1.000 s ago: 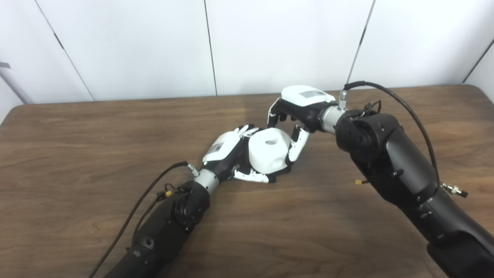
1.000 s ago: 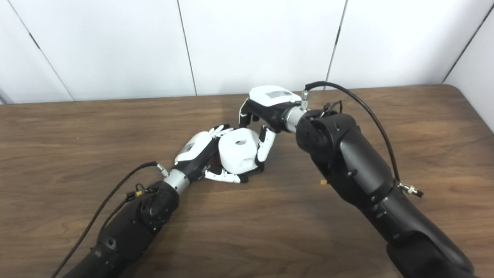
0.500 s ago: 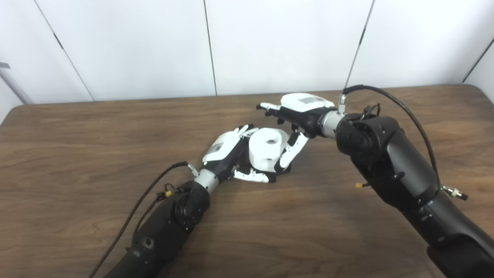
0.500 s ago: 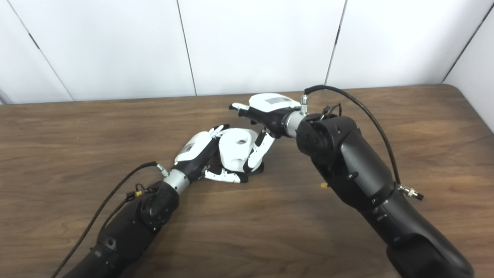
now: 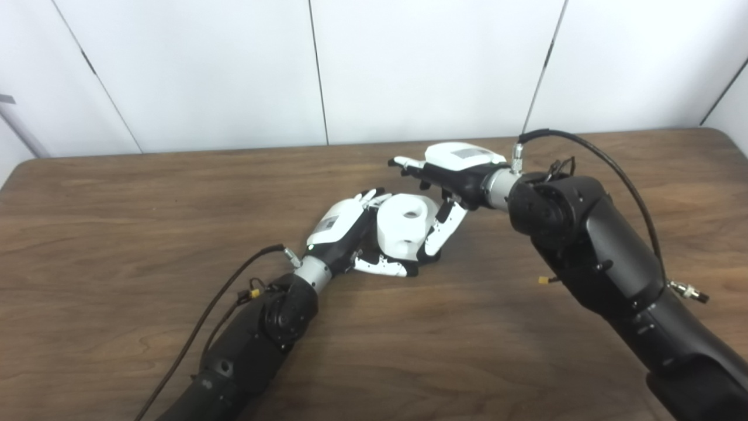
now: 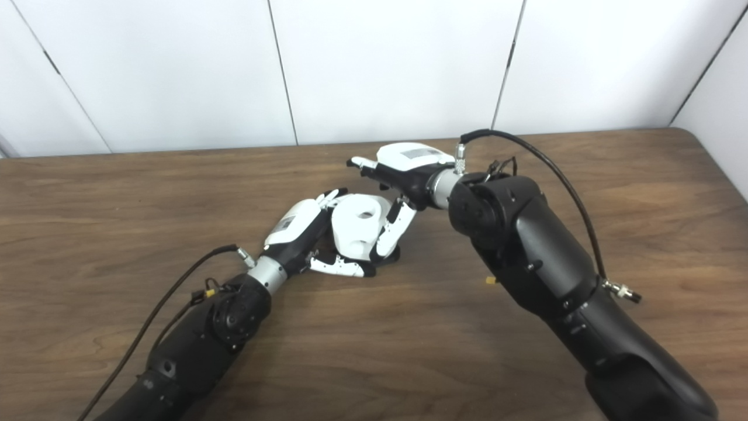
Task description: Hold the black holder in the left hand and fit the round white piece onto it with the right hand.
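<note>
Since a second ago the right hand [image 5: 450,175] has dropped lower, fingers now flat and spread above the white piece [image 5: 406,233], thumb against its side. Left hand [image 5: 350,237] clamps the holder, mostly hidden beneath the piece. Risk: a sideways nudge tilts the piece off. Right eye view: brown tabletop [image 6: 117,193], white panel wall [image 6: 380,64].

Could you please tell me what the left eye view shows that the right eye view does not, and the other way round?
Only the left eye view shows the table's rounded far-left corner and a grey bar at the left wall. Only the right eye view shows more wall beyond the table's far-right corner. Both show the left robot hand cupping the holder beneath the round white piece, with the right robot hand open, its thumb against the piece.
</note>
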Controlling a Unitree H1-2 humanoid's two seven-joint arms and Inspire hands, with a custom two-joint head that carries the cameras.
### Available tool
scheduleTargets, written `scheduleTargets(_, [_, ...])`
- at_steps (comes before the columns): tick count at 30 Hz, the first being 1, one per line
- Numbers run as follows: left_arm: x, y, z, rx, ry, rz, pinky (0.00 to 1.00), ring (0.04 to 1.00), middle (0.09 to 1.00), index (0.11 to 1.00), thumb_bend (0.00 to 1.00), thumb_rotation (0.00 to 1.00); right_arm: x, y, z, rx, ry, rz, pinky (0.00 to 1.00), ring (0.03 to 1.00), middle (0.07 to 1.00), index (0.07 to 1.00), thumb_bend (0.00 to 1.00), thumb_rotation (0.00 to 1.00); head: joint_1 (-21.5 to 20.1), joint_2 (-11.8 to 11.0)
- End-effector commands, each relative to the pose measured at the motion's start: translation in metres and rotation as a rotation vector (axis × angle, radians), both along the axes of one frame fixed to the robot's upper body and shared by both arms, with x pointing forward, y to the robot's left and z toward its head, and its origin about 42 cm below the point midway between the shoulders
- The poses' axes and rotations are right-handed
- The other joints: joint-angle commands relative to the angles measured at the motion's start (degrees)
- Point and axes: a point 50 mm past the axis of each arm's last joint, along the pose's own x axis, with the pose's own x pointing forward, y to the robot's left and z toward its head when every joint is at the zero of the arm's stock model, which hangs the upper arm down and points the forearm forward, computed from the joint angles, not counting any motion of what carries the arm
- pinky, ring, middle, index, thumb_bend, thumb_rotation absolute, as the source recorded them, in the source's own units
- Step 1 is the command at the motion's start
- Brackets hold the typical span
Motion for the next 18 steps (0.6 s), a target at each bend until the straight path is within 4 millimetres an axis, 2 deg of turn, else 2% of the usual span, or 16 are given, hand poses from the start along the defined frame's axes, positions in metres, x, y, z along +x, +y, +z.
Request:
scheduleTargets(1, [-0.030,-0.004,-0.049,0.118,0.204,-0.065,1.00,1.000,0.919,0.480,0.52,0.06,0.005,-0.003,0.034,-0.018,-0.041,0.008,0.65,0.875,0.985,1.000,0.99,0.31,-0.1,0.0])
scheduleTargets(7, [-0.030,-0.003,-0.050,0.122,0.211,-0.063,0.98,1.000,0.919,0.480,0.52,0.06,0.009,-0.020,0.055,-0.072,0.047,0.018,0.73,0.959,1.000,1.000,1.00,0.27,-0.2,-0.2])
scheduleTargets(14, [-0.031,-0.001,-0.050,0.119,0.213,-0.061,1.00,1.000,0.920,0.480,0.52,0.06,0.010,-0.049,0.075,-0.051,0.085,0.007,0.72,0.969,1.000,1.000,1.00,0.25,-0.1,-0.4])
scheduleTargets(17, [-0.030,0.001,-0.050,0.114,0.212,-0.057,1.00,1.000,0.919,0.480,0.52,0.06,0.012,-0.069,0.073,0.087,0.056,-0.047,0.75,0.925,0.965,0.958,1.00,0.14,0.0,-0.6])
scheduleTargets(18, [-0.030,0.002,-0.051,0.113,0.211,-0.056,1.00,1.000,0.919,0.480,0.52,0.06,0.012,-0.075,0.071,0.123,0.032,-0.064,0.74,0.895,0.934,0.927,0.98,0.12,0.1,-0.6])
